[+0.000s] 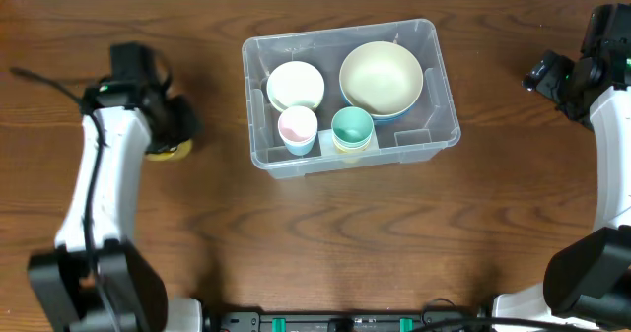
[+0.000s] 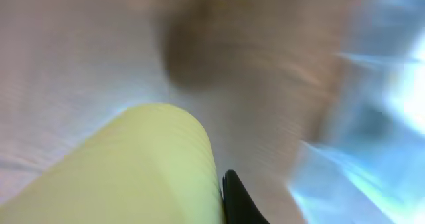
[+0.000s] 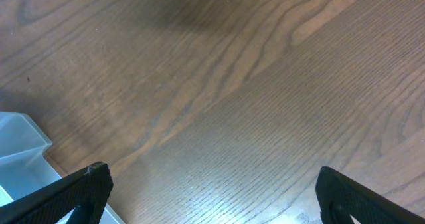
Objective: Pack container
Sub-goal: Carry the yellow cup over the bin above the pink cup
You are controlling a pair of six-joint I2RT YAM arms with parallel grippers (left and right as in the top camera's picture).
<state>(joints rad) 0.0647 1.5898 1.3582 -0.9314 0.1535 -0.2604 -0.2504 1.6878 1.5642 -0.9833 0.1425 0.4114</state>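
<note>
While my left tool is clenching a yellow cup-like piece well left of the container sitting mid-way on the counter, right tool hanging released, I am judging this the pick-up step, the next move calling for lifting clear over the rim.

Dark wood-grain table carries crockery: a large cream bowl beside a smaller white bowl, a pink-lined cup next to a teal cup — and a yellow cup well apart from them.
</note>
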